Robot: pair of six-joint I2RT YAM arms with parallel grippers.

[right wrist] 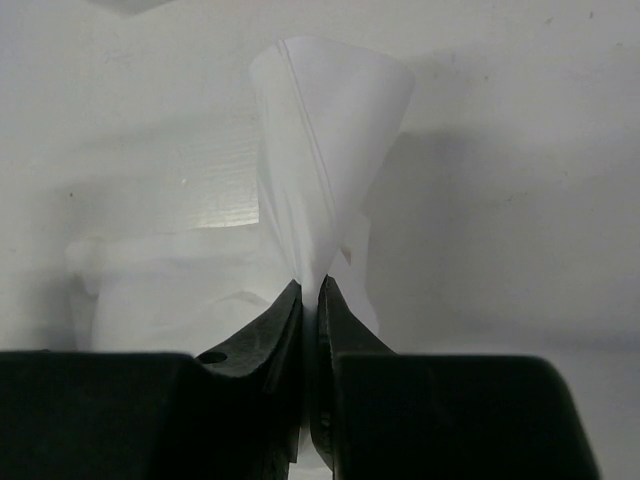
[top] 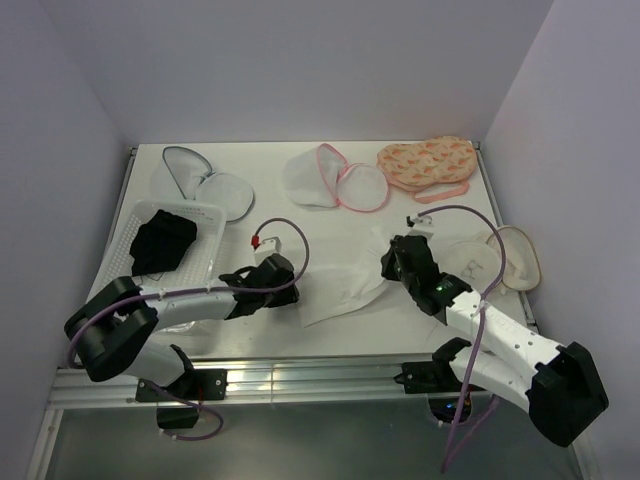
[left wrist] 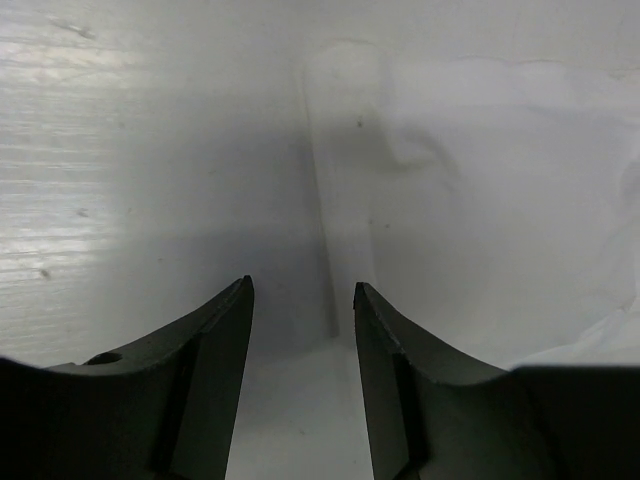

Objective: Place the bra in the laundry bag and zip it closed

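The black bra (top: 162,240) lies bunched in a white basket (top: 176,207) at the left of the table. At the back centre the laundry bag (top: 335,180), white mesh with pink trim, lies open. Neither gripper is near either one. A thin white sheet (top: 350,285) is spread in the middle of the table. My right gripper (top: 392,262) (right wrist: 310,285) is shut on a pinched fold of this sheet (right wrist: 330,150), which rises in a cone above the jaws. My left gripper (top: 290,290) (left wrist: 300,285) stands open and empty, low over the table at the sheet's (left wrist: 480,200) left edge.
A white mesh pouch with grey trim (top: 200,180) lies at the back left. An orange patterned pouch (top: 425,165) sits at the back right. A white round pouch with a beige rim (top: 515,255) lies by the right wall. Walls close in on three sides.
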